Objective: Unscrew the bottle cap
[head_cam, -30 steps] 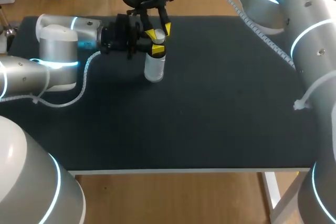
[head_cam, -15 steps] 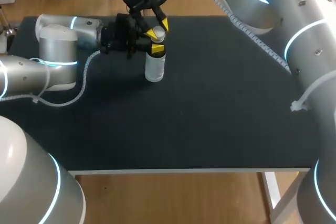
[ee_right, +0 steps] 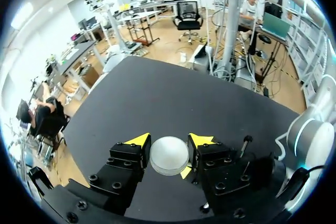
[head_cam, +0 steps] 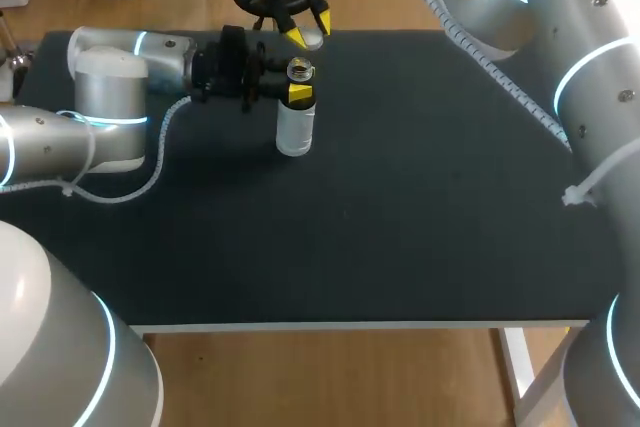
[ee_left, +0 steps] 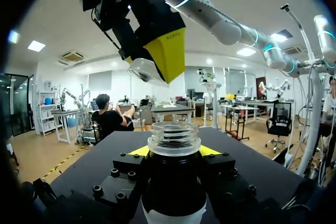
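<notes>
- Bottle (head_cam: pixel 294 129) is standing upright on the black table (head_cam: pixel 430 217), in the far left part of it, showing a pale body under a narrower top
- Its threaded neck (ee_left: pixel 174 139) is showing bare, with the mouth facing straight up
- The left gripper (ee_left: pixel 174 153) is clamping the bottle just under the neck, pressing on it from two sides; in the left wrist view a yellow tip is peeking out on either side of the neck
- The left arm (head_cam: pixel 110 87) is lying low over the table, coming in from the left edge with its wrist pointing toward the bottle
- A white cable (head_cam: pixel 160 152) is trailing from that arm and drooping onto the table beside it
- The right gripper (ee_right: pixel 169 146) is hanging in the air above the bottle and a little beyond it, apart from the neck
- Its two fingers are squeezing the cap (head_cam: pixel 311 39) between them, one yellow tip on each side
- The cap is showing as a round, pale disc, sitting lifted off the bottle with open air between it and the mouth; the left wrist view is showing it above the open neck and slightly to one side
- The right arm (head_cam: pixel 520 7) is reaching in from the far right corner, crossing past the middle to get over the bottle
</notes>
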Controlling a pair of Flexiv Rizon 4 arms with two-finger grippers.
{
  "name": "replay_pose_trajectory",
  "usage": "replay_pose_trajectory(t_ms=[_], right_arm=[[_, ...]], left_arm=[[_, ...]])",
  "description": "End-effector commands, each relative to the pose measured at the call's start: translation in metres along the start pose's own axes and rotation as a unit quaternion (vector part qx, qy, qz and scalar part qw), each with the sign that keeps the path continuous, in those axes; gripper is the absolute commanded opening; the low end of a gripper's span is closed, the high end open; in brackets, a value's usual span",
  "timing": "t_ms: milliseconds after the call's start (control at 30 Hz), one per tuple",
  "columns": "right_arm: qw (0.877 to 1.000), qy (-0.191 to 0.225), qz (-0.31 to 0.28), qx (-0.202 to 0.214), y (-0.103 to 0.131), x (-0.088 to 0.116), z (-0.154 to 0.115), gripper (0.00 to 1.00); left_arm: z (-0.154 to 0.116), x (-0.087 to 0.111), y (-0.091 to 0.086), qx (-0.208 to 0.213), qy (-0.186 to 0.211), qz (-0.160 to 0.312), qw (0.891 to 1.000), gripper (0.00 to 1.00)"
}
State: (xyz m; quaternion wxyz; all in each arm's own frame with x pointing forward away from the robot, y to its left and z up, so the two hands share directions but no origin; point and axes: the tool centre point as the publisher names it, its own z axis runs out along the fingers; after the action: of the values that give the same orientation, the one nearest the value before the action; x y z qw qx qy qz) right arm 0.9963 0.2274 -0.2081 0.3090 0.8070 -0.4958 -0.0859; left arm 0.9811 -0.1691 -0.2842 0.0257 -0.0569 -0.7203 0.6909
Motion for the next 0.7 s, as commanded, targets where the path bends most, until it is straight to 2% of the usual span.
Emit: replay_pose_trajectory(t_ms=[33,300,600,700], right_arm=[[0.998,-0.062,0.014,-0.009,-0.003,0.014,-0.009,0.00],[0.985,-0.152,0.074,-0.020,-0.009,0.034,-0.015,0.00],[0.969,-0.213,0.118,-0.029,-0.011,0.053,-0.014,0.00],[0.960,-0.241,0.138,-0.033,-0.013,0.060,-0.014,0.00]], left_arm=[[0.000,-0.002,0.002,0.001,0.003,0.000,1.000,0.00],[0.000,-0.002,0.002,0.001,0.003,0.000,1.000,0.00],[0.000,-0.002,0.002,0.001,0.003,0.000,1.000,0.00],[0.000,-0.002,0.002,0.001,0.003,0.000,1.000,0.00]])
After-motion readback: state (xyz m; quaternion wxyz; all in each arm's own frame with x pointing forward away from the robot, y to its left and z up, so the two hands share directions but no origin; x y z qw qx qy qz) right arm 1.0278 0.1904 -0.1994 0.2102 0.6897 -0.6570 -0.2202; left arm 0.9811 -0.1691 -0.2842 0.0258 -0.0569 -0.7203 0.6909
